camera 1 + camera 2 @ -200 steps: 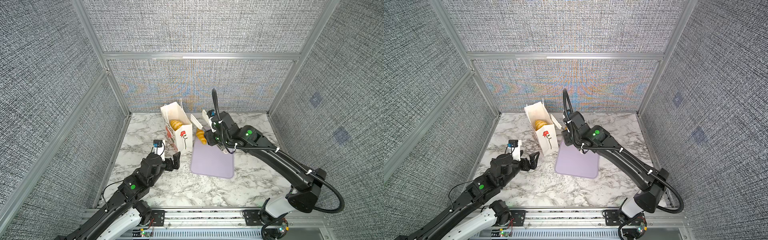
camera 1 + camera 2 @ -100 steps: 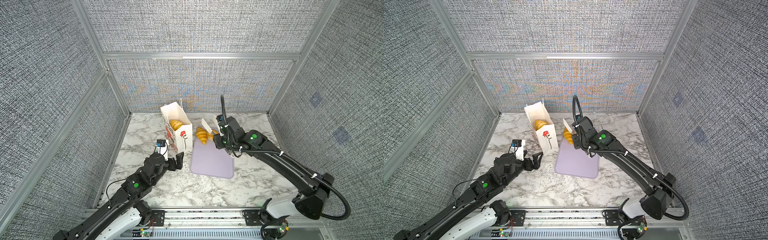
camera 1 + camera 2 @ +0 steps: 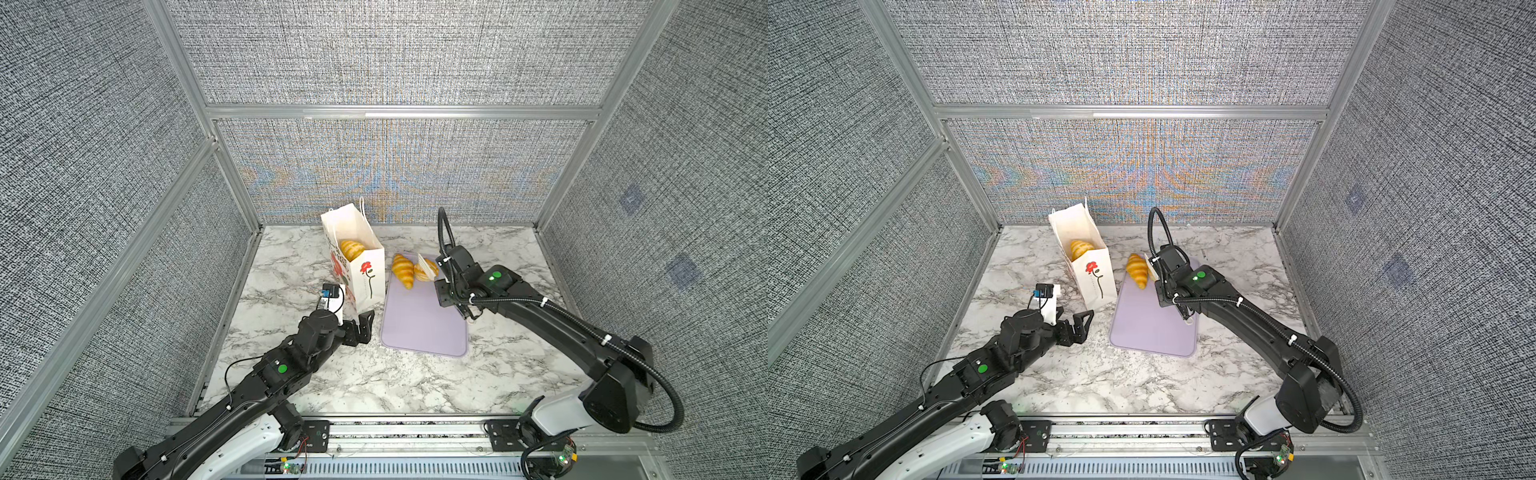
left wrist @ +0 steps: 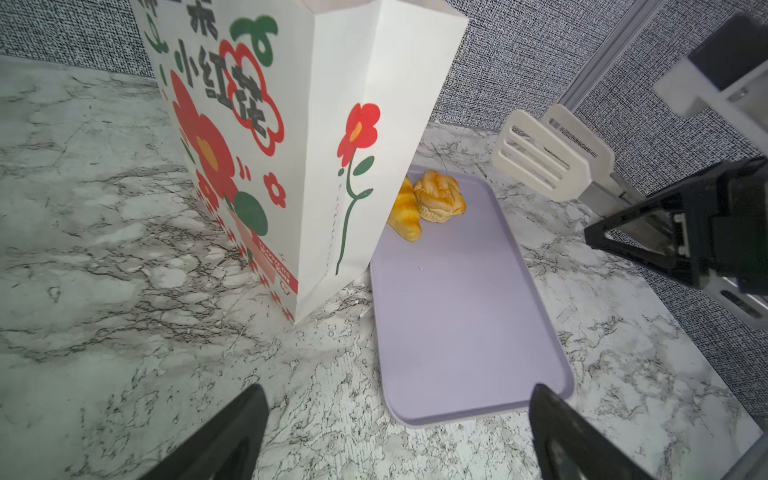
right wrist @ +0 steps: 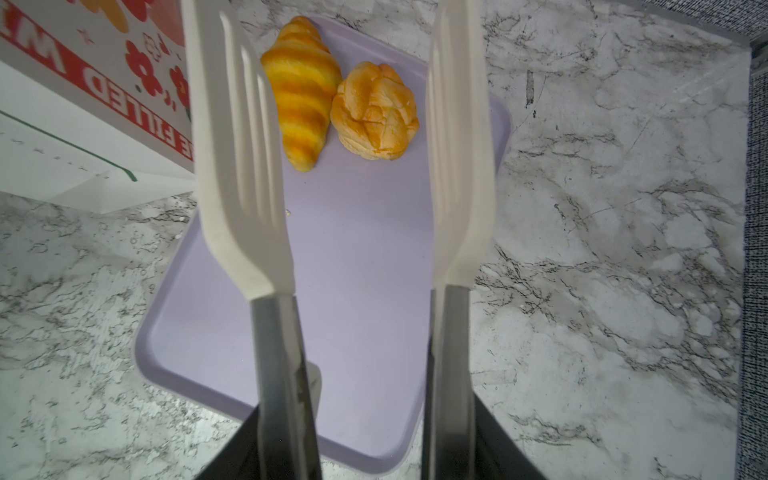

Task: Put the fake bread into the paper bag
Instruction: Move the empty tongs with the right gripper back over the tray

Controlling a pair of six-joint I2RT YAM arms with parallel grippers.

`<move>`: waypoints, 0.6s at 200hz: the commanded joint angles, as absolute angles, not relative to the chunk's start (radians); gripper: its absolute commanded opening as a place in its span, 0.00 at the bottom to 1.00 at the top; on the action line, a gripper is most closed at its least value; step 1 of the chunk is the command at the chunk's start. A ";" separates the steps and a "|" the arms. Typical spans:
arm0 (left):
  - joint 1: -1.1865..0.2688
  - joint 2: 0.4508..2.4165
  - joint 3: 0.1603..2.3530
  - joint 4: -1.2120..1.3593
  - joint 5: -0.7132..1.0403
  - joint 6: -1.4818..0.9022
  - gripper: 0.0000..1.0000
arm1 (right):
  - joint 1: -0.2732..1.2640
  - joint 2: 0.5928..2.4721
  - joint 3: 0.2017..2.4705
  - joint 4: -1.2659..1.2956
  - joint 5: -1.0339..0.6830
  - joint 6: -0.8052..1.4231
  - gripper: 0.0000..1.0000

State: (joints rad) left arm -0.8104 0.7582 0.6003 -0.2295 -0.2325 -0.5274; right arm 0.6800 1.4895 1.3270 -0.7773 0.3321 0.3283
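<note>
Inside the grey fabric-walled cell, the marble tabletop point(image 3: 415, 382) carries the paper bag point(image 3: 368, 276), upright at the far centre-left, with the lavender tray point(image 3: 419, 328) just to its right. Your right gripper point(image 3: 444, 286) has swung away from the bag's mouth, back right over the tray's far end. Its fingers clamp the metal arms of the white tongs point(image 5: 245, 187), whose blades stand apart with nothing between them. A bagged croissant point(image 3: 352, 249) shows in the open mouth, so that delivery looks finished. Two pieces of fake bread wait at the tray's far end, touching: a striped croissant point(image 3: 403, 271) and a round bun point(image 5: 376, 112), with the tongs hanging near the bun. Your left gripper point(image 3: 1073, 326), fingers spread wide and empty, has crept closer to the bag's near corner, probably to steady it.
</note>
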 commanded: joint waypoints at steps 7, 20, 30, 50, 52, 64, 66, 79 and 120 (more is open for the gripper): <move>-0.818 0.782 0.592 -0.169 -0.213 -0.543 0.99 | 0.667 1.515 1.315 -0.771 0.332 0.350 0.56; -0.821 0.792 0.594 -0.168 -0.211 -0.542 1.00 | 0.658 1.537 1.314 -0.776 0.323 0.348 0.56; -0.822 0.797 0.595 -0.169 -0.211 -0.539 0.99 | 0.651 1.554 1.318 -0.785 0.315 0.349 0.56; -0.824 0.798 0.592 -0.170 -0.213 -0.538 0.99 | 0.643 1.581 1.318 -0.784 0.310 0.342 0.56; -0.824 0.799 0.592 -0.170 -0.213 -0.538 0.99 | 0.642 1.585 1.317 -0.784 0.309 0.341 0.56; -0.825 0.798 0.588 -0.170 -0.215 -0.538 0.99 | 0.637 1.600 1.315 -0.777 0.302 0.333 0.56; -0.825 0.798 0.587 -0.170 -0.215 -0.538 0.99 | 0.637 1.603 1.315 -0.777 0.302 0.333 0.56; -0.826 0.796 0.583 -0.175 -0.216 -0.540 0.99 | 0.630 1.616 1.313 -0.773 0.295 0.321 0.56; -0.825 0.785 0.574 -0.188 -0.215 -0.547 0.99 | 0.606 1.660 1.318 -0.773 0.289 0.280 0.56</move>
State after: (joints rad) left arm -0.8238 0.7921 0.5789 -0.2058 -0.2173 -0.5499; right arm 0.6193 1.6466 1.3136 -0.7788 0.2901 0.3096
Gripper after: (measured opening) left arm 0.993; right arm 0.560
